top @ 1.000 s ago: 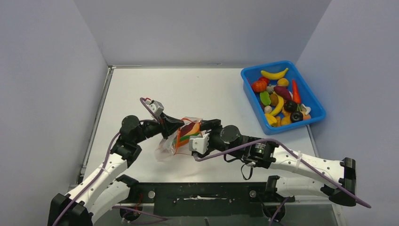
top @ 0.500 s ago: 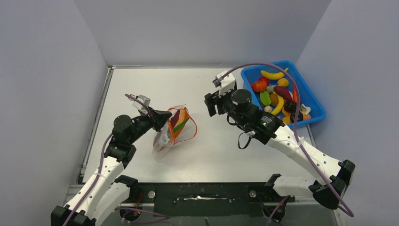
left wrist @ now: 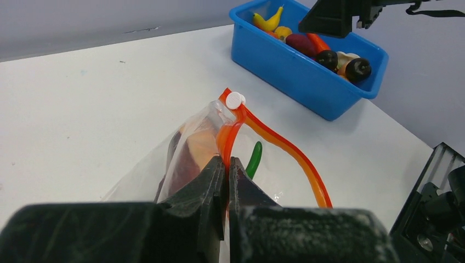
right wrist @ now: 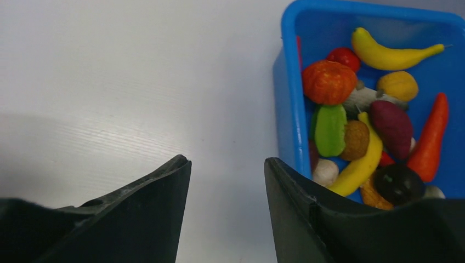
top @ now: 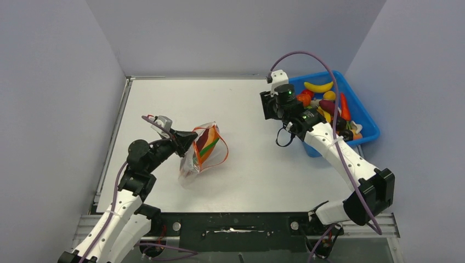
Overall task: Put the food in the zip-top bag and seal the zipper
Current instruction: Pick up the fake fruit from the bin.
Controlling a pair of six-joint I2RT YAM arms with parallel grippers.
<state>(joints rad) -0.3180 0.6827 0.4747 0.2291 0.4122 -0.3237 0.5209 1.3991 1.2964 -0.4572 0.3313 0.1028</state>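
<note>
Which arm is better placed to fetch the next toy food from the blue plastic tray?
Right. The right end effector, open and empty, hovers beside the blue plastic tray of toy food. The left end effector is shut on the clear crinkly bag's red-orange zipper strip, holding it up.

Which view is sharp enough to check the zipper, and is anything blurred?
Left wrist: zipper sharp and well lit, pinched in the left tool. Right wrist: right tool dark and soft-edged, tray contents slightly blurred. Top: even light, bag small.

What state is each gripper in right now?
Left gripper: closed on the zip-top bag at its zipper.
Right gripper: open, holding nothing.
</note>
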